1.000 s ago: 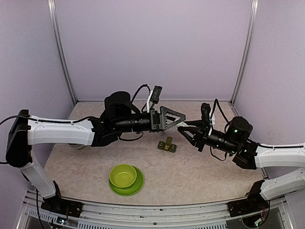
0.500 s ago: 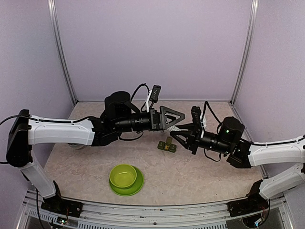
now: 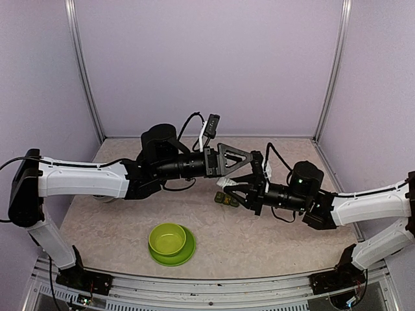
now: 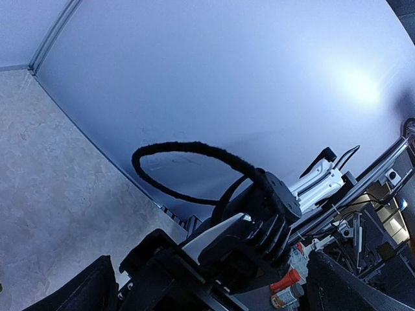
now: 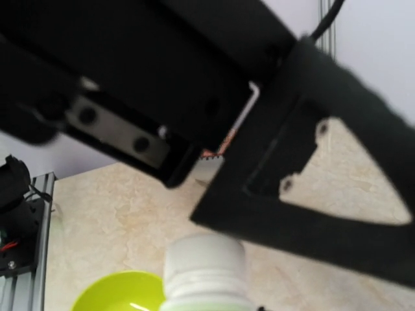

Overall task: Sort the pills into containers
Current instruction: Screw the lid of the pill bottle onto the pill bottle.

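White capped bottle sits clenched in the right jaws, close to the dark green pill box on the counter — the left jaws gape wide beside it — no pills show, so all sorting looks undone.

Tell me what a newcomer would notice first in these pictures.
At mid-table the wide-open left claw faces the right claw almost tip to tip, and the right one is shut on a white bottle. Right beneath them sits the small dark green pill box. Nearer the front edge, a lime-green bowl stands out brightly on its plate.
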`<state>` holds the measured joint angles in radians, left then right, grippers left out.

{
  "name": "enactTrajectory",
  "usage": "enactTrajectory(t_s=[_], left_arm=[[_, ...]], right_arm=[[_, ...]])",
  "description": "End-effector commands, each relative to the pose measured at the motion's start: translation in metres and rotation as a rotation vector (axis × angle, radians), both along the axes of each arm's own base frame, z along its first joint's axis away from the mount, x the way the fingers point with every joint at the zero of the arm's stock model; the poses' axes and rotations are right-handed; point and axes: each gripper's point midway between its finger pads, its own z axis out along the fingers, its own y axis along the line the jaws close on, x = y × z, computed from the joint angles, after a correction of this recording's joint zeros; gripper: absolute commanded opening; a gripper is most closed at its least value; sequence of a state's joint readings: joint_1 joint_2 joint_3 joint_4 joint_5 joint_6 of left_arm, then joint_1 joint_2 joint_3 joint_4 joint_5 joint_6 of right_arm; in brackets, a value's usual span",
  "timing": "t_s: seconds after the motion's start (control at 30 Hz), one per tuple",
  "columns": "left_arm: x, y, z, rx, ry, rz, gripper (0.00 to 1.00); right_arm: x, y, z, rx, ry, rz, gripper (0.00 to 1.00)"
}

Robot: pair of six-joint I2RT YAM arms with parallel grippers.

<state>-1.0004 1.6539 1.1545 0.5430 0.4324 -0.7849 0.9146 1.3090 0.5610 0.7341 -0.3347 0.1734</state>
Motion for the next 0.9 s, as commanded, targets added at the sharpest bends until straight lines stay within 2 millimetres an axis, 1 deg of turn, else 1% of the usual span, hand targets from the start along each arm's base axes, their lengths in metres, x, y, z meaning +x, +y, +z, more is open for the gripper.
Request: enactTrajectory(t_s=[0.0,0.13,0.23,0.33,0.4,0.53,0.63,0.77,0.87], left_arm=[[-0.001,0.007,0.011,-0.028,-0.027,0.011,0.99],[0.003,0.009,0.001,0.006,-0.015,0.037,0.99],[0.002,0.008,-0.002,0.016,-0.01,0.033,0.99],[-0.001,0.008,0.0,0.012,-0.018,0.031,0.99],[-0.002,0.008,0.004,0.003,-0.024,0.031,0.99],[-0.004,0.009,0.009,-0.009,-0.031,0.029,0.99],[-0.004,0.011,0.009,-0.008,-0.035,0.035,0.99],[-0.006,0.012,0.01,-0.009,-0.043,0.04,0.99],[-0.006,0.013,0.011,-0.01,-0.049,0.043,0.99]], right_arm=[[-0.008,-0.01,0.033,0.069,-0.066,-0.013,0.0],[-0.006,-0.025,0.048,0.09,-0.103,-0.08,0.0],[0.002,-0.038,0.054,0.092,-0.119,-0.163,0.0],[0.01,-0.045,0.056,0.082,-0.12,-0.226,0.0],[0.015,-0.046,0.053,0.071,-0.112,-0.254,0.0],[0.024,-0.042,0.039,0.03,-0.082,-0.281,0.0],[0.027,-0.037,0.029,0.002,-0.058,-0.274,0.0],[0.025,-0.029,0.02,-0.025,-0.042,-0.237,0.0],[0.02,-0.019,0.013,-0.045,-0.028,-0.178,0.0]])
